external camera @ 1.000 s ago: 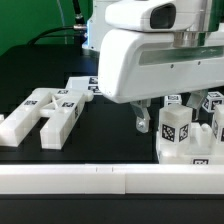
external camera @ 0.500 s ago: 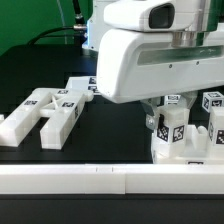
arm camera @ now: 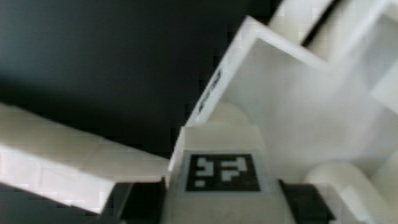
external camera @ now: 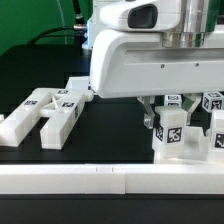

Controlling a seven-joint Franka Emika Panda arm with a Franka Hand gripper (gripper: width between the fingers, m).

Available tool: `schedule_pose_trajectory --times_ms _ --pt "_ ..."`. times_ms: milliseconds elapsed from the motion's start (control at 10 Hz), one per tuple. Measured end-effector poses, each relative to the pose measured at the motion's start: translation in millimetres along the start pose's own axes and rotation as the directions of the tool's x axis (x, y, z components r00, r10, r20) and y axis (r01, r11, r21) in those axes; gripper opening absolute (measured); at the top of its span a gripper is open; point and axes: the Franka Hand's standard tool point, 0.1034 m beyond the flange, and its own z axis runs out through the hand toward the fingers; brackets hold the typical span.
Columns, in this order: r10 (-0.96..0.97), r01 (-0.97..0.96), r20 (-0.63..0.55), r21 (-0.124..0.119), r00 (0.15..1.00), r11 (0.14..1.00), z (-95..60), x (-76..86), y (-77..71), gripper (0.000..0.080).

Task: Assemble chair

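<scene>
The step in hand looks like the screwing of one chair leg into the part beneath it. The tool (external camera: 170, 118) stands low over the black desk (external camera: 110, 140) on the exterior view's right, its jaws pressed against two sides of a tagged white block (external camera: 172, 135), so I judge it clamped on that block rather than merely straddling it. The block stands upright with other tagged white pieces (external camera: 212, 104) crowded just beside it, while the two-pronged chair back (external camera: 45, 115) lies well apart toward the exterior view's left. The next move, as I judge it, calls for a further turn of the block in place before the jaws open and let go, with no lift; a sideways drag could knock the crowded pieces. The exterior view gives this layout, but the tool's bulky body hides much of the grip. The wrist view supplies that: the block (arm camera: 219, 170) shows its tag to the camera with a dark finger (arm camera: 139, 205) close on either side and long white parts (arm camera: 294, 70) beyond. The chair back does not appear there.
</scene>
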Motion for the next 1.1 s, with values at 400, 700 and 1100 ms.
schedule_pose_trajectory --times_ms 400,700,1100 --pt "0.425 -0.425 0.006 0.002 0.905 0.905 0.6 -0.4 -4.6 0.0291" --pt "0.673 -0.673 0.011 0.01 0.739 0.739 0.6 0.1 -6.8 0.0291" --pt "0.835 -0.835 0.02 0.015 0.55 0.55 0.3 0.8 -10.1 0.0291"
